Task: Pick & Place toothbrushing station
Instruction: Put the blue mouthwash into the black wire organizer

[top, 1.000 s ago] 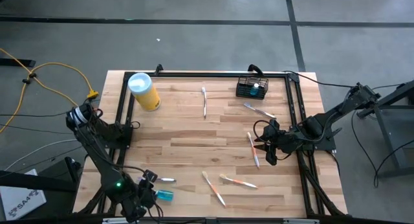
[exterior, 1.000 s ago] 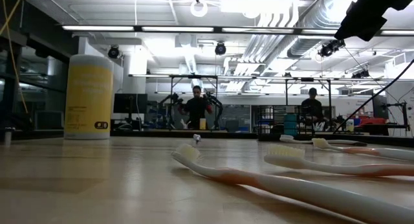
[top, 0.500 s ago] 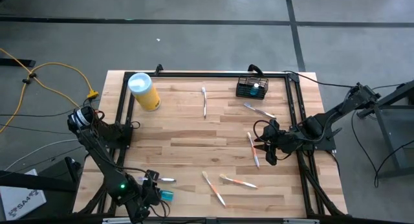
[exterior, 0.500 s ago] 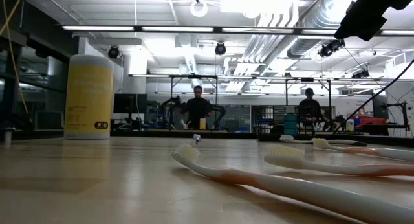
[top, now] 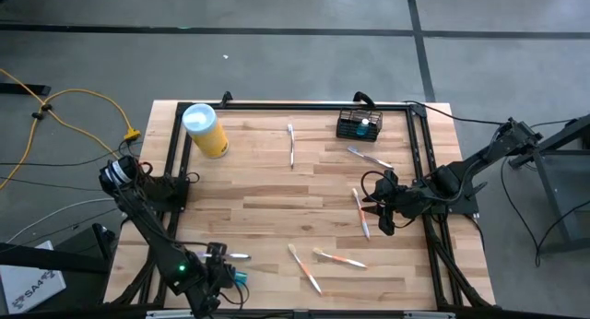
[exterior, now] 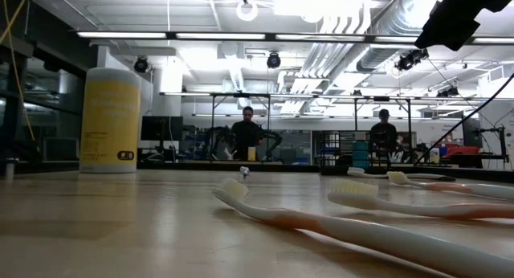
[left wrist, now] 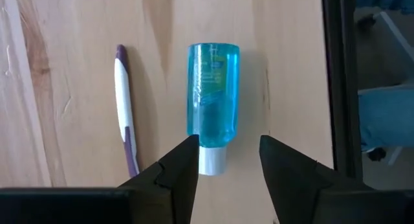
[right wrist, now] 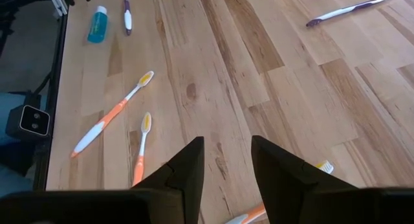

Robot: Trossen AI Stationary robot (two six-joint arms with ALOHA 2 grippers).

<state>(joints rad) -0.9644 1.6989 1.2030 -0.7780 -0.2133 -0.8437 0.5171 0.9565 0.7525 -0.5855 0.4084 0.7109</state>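
The toothbrushing station (top: 359, 125), a small black wire-mesh basket, stands on its base at the table's far right with a small bottle inside. My left gripper (top: 221, 275) hangs open at the near left edge, over a blue bottle (left wrist: 213, 94) that lies flat on the wood. In the left wrist view its fingers (left wrist: 228, 145) stand on either side of the bottle's white cap (left wrist: 212, 162), and I see no touch. My right gripper (top: 380, 213) waits open above the table's right side, over bare wood (right wrist: 226, 143) beside an orange-and-white toothbrush (top: 360, 213).
A yellow canister (top: 205, 130) with a white lid stands far left. A purple-and-white toothbrush (left wrist: 126, 117) lies next to the blue bottle. Several more toothbrushes lie scattered: (top: 291, 144), (top: 369, 158), (top: 304, 268), (top: 341, 259). A black frame rail (top: 295, 105) runs around the table.
My left arm has shifted a little toward the table's right edge and sunk slightly over the blue bottle, with its wrist rolled. The bottle, the basket and the right arm have stayed put.
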